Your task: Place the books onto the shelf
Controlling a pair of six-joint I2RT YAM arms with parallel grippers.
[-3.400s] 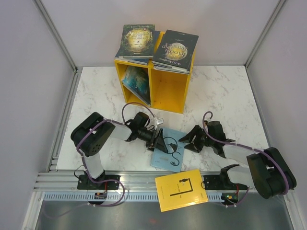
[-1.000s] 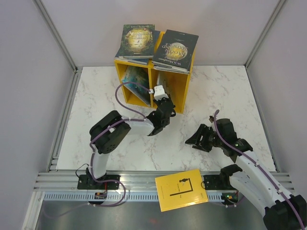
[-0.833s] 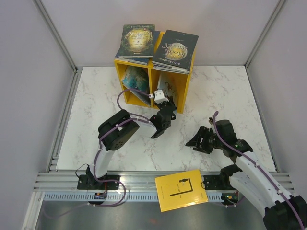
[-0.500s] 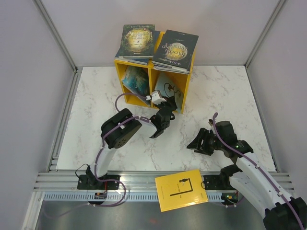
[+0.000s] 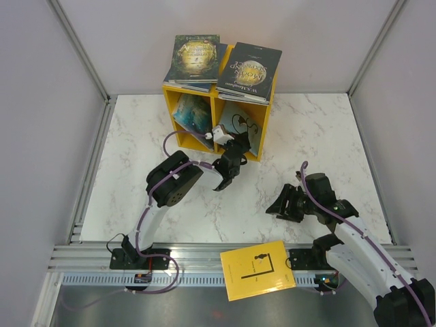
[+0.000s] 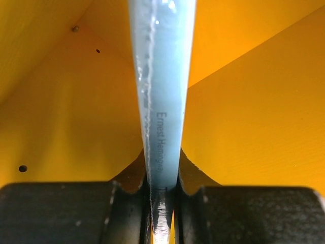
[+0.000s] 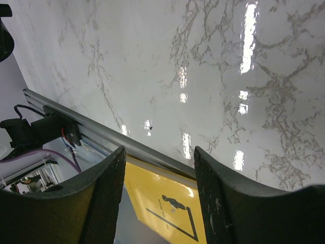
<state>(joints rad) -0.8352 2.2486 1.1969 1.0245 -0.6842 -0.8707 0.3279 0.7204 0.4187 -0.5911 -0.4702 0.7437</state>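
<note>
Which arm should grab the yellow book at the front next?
Right. The right gripper is open and empty, hovering close to the yellow book. The left gripper is shut on the light blue book inside the shelf, farther away.

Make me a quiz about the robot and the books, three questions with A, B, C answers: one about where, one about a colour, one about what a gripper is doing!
1. Where is the light blue book?
A) in the right compartment of the shelf
B) on top of the shelf
C) flat on the table

2. What colour is the book between the arm bases?
A) red
B) yellow
C) green

3. The left end effector is:
A) open and empty
B) shut on the light blue book
C) shut on a cup

Answers:
1 A, its cover shows inside the right compartment.
2 B, its cover is bright yellow.
3 B, the wrist view shows both fingers pinching the book's edge.
</note>
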